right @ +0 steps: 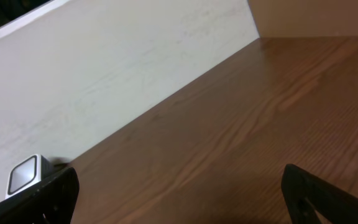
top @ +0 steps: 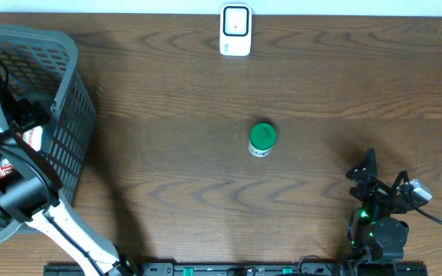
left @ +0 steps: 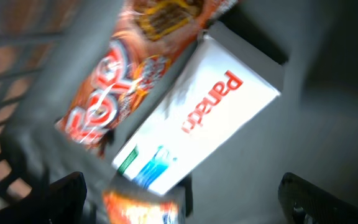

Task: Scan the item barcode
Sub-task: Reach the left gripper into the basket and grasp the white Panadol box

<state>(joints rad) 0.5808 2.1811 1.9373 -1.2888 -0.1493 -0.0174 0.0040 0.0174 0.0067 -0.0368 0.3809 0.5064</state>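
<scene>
A white barcode scanner (top: 235,31) stands at the table's far edge; the right wrist view shows it low on the left (right: 23,174). A small jar with a green lid (top: 262,139) stands mid-table. My left arm reaches into the grey basket (top: 71,100), where my left gripper (left: 185,202) hangs open over a white Panadol box (left: 204,118), an orange snack packet (left: 114,81) and another orange pack (left: 142,208). It grips nothing. At the near right, my right gripper (top: 365,170) is open and empty above bare wood (right: 179,199).
The basket fills the table's left side, and its mesh wall (left: 23,118) runs close by my left fingers. A pale wall (right: 104,68) borders the table's far edge behind the scanner.
</scene>
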